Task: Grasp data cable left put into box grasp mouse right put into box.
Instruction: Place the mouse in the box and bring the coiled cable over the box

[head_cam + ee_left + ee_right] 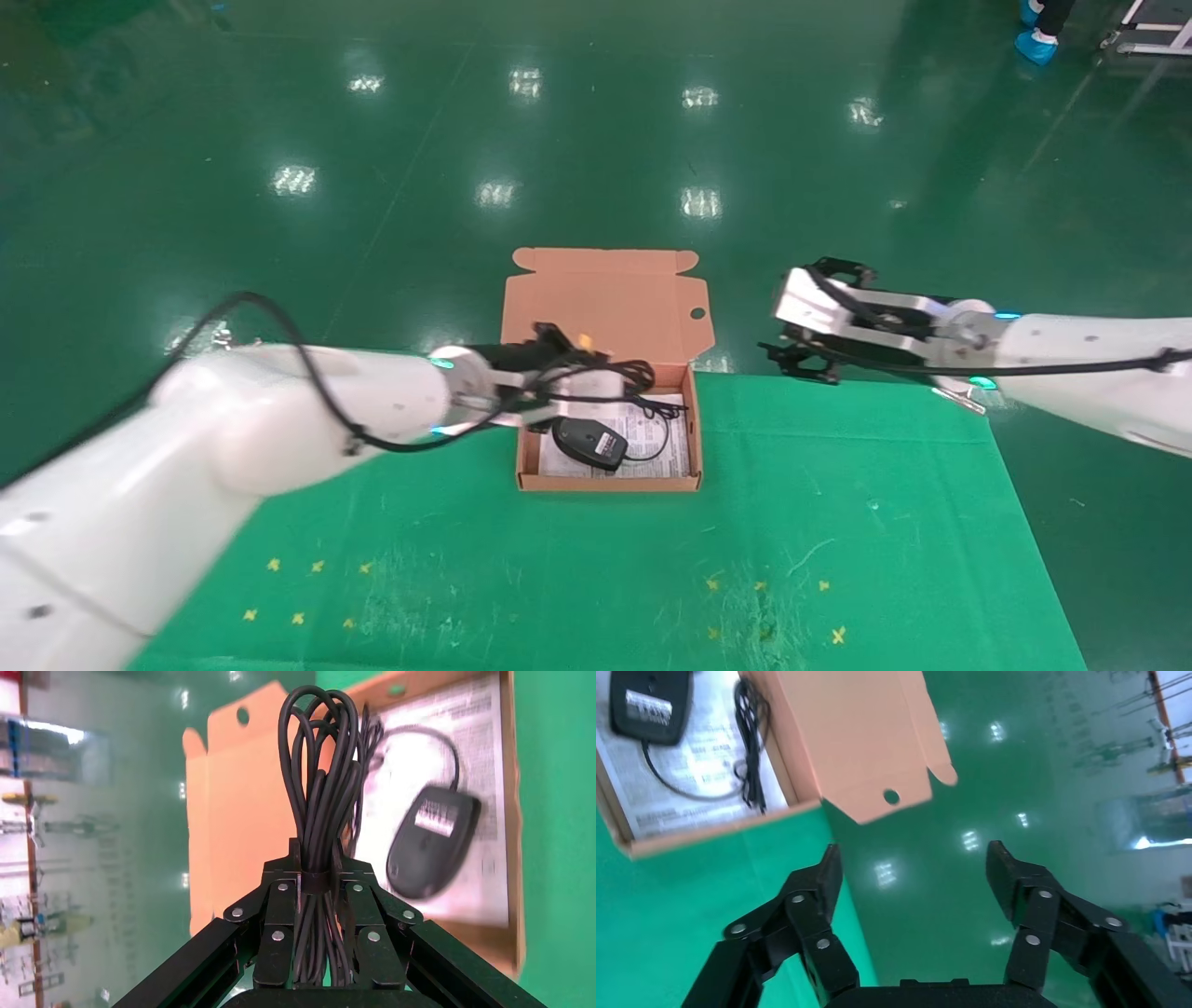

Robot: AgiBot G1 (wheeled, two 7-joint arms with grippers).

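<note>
Head view shows the left hand [559, 359] clamping the data cable [622, 376] above the box [610, 480] beside the mouse [589, 442], so lower before releasing; right hand [803, 363] is moving, still opening.

Table [838, 522]: you have a green mat covering it, filling the lower half of the head view, its far edge running across mid-frame.
Mat marks: you'll see small yellow crosses [307, 592] at lower left and another cluster at lower right, with pale scuffs between them.
Box [689, 438]: the only thing standing directly on the mat, at its far edge, centre of the frame; its lid leans open past the edge.
Floor [372, 140]: glossy dark green, filling the upper half, dotted with lamp reflections.
</note>
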